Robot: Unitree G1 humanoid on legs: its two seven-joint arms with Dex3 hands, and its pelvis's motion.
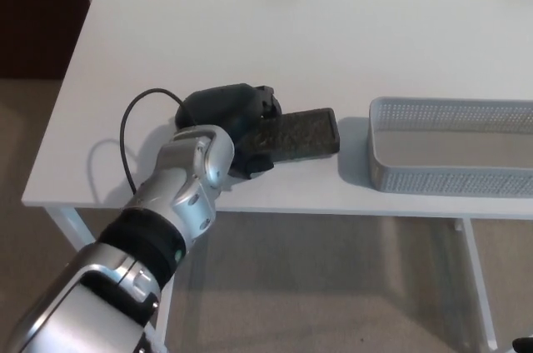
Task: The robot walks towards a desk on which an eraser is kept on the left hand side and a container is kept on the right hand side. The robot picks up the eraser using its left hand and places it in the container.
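1. The silver left arm [166,220] enters from the lower left corner, and a black cable [127,141] loops over the white surface [333,37] to the left of the eraser.
2. The left hand [229,116] sits at the eraser's left end, its black fingers [265,103] curled over that end and grasping it; the thumb side shows below the eraser's near edge.
3. The eraser [304,131], a dark flat block, lies near the surface's front edge, its right end slightly raised or tilted; whether it has cleared the surface I cannot tell.
4. The container [433,178], a grey perforated tray, stands just right of the eraser, apart from it.
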